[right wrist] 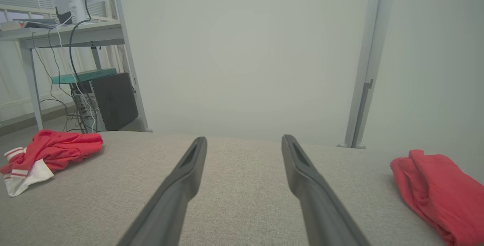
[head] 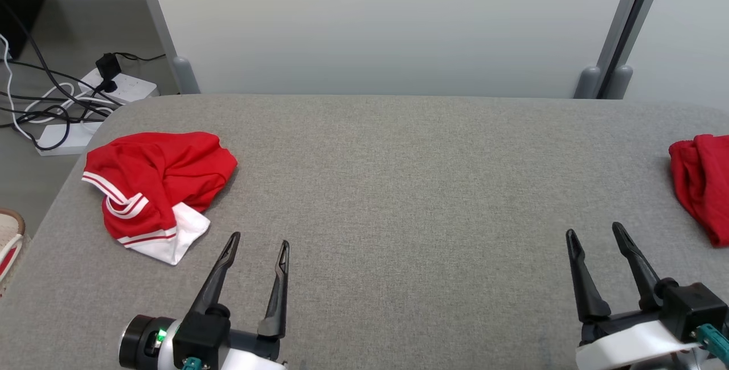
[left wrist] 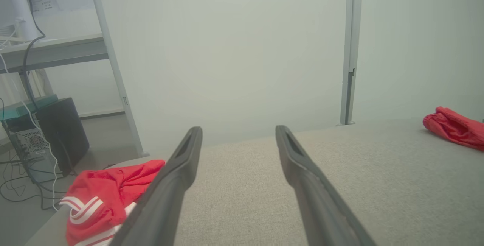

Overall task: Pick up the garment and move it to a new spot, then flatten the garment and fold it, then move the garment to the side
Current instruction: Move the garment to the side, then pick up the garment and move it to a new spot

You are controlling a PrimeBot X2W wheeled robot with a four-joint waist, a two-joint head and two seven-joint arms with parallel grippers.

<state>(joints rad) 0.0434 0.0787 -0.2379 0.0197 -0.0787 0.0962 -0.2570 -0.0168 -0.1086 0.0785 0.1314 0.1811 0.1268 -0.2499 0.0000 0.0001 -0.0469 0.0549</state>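
The table [head: 398,176] is a broad grey cloth-covered top, bare across its middle. The garment [head: 156,185], red with white-striped trim and a white patch, lies crumpled near the table's left edge; a second garment [head: 701,185], plain red and bunched, lies at the right edge. The left gripper [head: 259,239] hovers just beside the garment's white corner, jaws spread wide and holding nothing; the right gripper [head: 593,229] hangs near the second garment, likewise wide open and empty.

The step in hand looks to be the first pick-up; I judge the striped heap to be the target, since it lies closest to the left gripper. To do it well, the left arm should swing toward the heap and come down over a raised ridge of red cloth rather than the flat white corner; it should pinch several layers at once, so the lift carries the whole bundle. The bare middle of the table would suit as the new spot.

The second garment is cut off by the head view's right border, so its kind is unclear; the garment's own folds hide its shape, and I cannot tell shirt from shorts. In the left wrist view a finger [left wrist: 166,193] covers part of it.
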